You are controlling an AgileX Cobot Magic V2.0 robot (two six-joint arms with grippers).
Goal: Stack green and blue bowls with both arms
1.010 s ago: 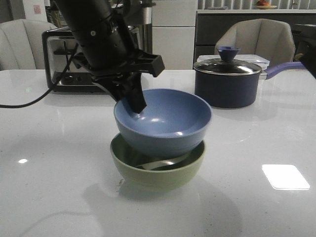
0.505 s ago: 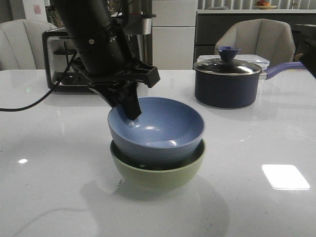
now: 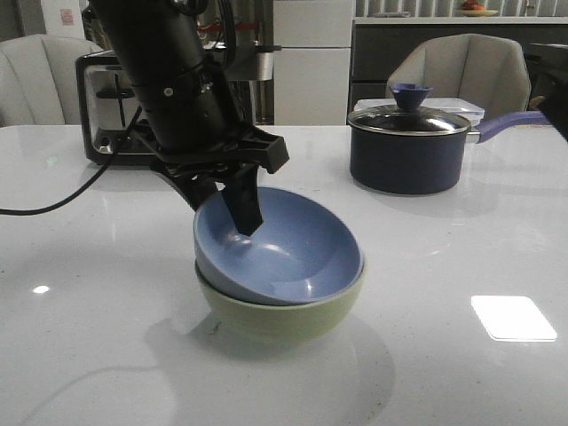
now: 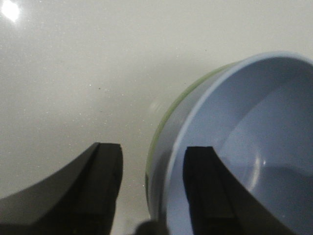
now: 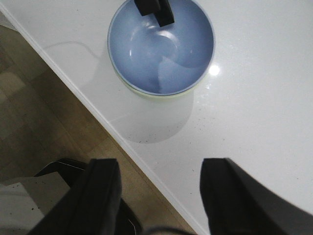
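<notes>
The dusty blue bowl (image 3: pixel 293 253) sits inside the sage green bowl (image 3: pixel 284 315) at the table's middle, tilted with its left rim higher. My left gripper (image 3: pixel 226 209) straddles that raised left rim, one finger inside the blue bowl and one outside. In the left wrist view the gripper (image 4: pixel 152 161) is open: a gap shows between the outer finger (image 4: pixel 105 171) and the blue bowl (image 4: pixel 254 127), with the green bowl (image 4: pixel 166 117) as a thin edge beneath. My right gripper (image 5: pixel 159 196) is open and empty, high over the table's near edge, looking down on the blue bowl (image 5: pixel 161 46).
A dark navy lidded saucepan (image 3: pixel 408 151) stands at the back right, handle pointing right. A toaster (image 3: pixel 111 115) stands at the back left, my left arm's black cable (image 3: pixel 53 185) trailing left. The table's front edge (image 5: pixel 122 142) drops to a wooden floor.
The blue bowl has come down from above the green bowl and settled into it, tilted. The left gripper came down with it and its fingers now stand apart from the rim.
</notes>
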